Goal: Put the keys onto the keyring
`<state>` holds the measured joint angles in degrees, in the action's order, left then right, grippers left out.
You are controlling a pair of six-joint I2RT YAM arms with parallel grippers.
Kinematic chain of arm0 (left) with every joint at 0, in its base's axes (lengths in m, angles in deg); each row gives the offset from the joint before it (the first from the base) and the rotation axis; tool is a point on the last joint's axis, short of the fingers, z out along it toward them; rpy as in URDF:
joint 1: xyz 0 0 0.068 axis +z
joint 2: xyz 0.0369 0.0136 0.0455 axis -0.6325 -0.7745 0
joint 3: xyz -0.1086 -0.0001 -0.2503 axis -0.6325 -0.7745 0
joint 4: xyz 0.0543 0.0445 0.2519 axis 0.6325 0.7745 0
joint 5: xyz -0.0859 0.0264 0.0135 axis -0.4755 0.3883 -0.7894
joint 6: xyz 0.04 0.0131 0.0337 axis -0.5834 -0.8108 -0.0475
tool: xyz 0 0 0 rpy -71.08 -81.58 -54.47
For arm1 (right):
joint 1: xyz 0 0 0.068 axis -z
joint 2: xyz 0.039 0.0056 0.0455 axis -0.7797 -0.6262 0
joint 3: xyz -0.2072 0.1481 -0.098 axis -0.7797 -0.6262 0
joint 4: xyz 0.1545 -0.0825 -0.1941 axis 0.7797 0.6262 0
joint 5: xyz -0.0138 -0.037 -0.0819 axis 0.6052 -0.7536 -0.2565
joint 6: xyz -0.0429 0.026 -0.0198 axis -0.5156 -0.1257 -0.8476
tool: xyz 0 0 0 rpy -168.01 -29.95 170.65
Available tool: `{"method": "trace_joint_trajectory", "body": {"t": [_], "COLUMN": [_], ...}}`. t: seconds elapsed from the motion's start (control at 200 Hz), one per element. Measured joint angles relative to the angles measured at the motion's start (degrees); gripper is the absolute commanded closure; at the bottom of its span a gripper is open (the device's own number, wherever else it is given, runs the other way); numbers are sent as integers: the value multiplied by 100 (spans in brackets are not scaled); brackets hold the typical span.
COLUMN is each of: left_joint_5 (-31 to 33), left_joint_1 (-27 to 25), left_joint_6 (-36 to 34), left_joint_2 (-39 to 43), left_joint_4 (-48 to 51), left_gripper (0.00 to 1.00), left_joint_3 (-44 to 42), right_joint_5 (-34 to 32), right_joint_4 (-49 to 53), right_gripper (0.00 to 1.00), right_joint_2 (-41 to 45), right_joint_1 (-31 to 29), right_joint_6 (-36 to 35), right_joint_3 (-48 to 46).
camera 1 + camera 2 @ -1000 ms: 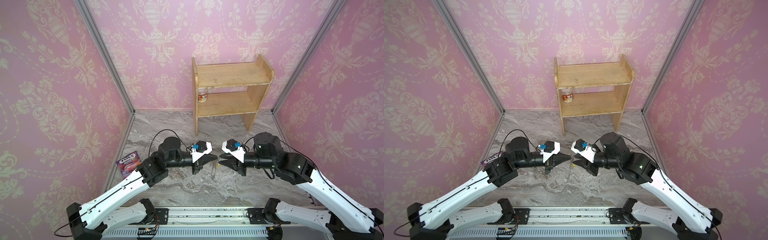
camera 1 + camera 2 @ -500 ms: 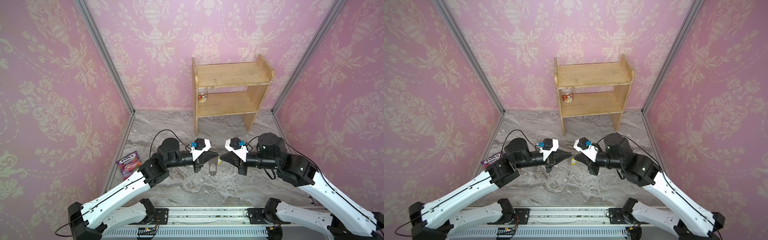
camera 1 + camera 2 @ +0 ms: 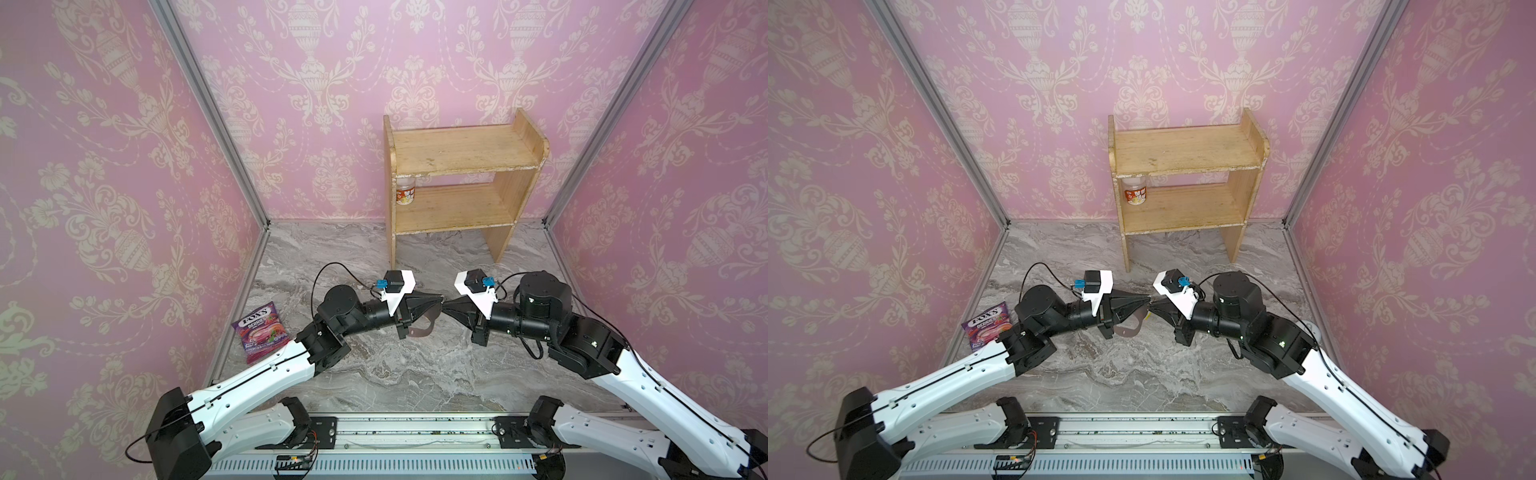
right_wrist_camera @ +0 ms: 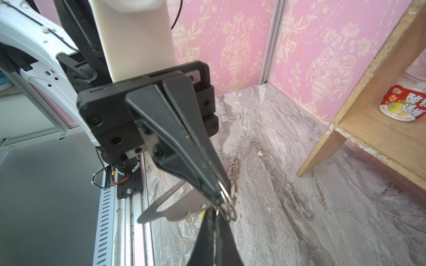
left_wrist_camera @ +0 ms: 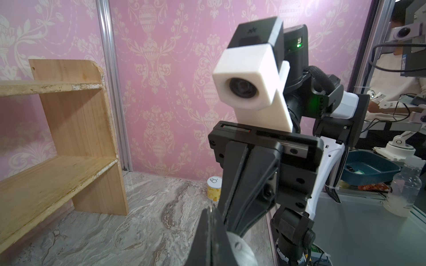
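Left gripper point(image 4: 215, 195) pinches a wire ring of the flat, half-oval metal keyring point(image 4: 177, 206), hanging over veined marble point(image 4: 288, 184) | right gripper point(image 4: 213, 226) pressed together, tip-to-tip, hold unclear | keys point(image 4: 202, 213): yellow plastic sliver beside those tips

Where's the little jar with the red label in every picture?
Top views: in both, the jar stands on the lower board, by the left side panel.
Left wrist: not in it; only the other end of the lower board shows.
Right wrist: the jar is on the lower board, beside the near side panel.
Shared landmark: the wooden shelf.
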<state>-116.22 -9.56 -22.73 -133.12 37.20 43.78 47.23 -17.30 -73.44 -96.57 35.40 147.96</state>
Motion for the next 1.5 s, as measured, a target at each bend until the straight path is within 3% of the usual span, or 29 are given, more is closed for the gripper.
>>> {"method": "trace_joint_trajectory", "body": {"t": [0.13,0.275,0.615,1.151,1.501], "left_joint_5": [57,81,-50,-315,-507], "left_joint_1": [2,-15,-57,-57,-57], "left_joint_6": [44,-26,-437,-431,-315], "left_joint_2": [-22,-7,37,-446,-566], "left_joint_4": [-254,-284,-634,-2090,-2391], "left_gripper": [100,100,100,100,100], "left_joint_3": [-61,-149,-916,-1091,-1088], "right_joint_5": [-42,-74,-120,520,835], "right_joint_4": [-94,44,981,448,96], "right_gripper": [100,80,64,74,82], "right_joint_2": [7,20,313,581,608], "right_joint_1": [0,-33,162,612,627], "right_joint_6": [13,-24,-247,-4,101], "right_joint_3": [-2,-2,13,-400,-452]}}
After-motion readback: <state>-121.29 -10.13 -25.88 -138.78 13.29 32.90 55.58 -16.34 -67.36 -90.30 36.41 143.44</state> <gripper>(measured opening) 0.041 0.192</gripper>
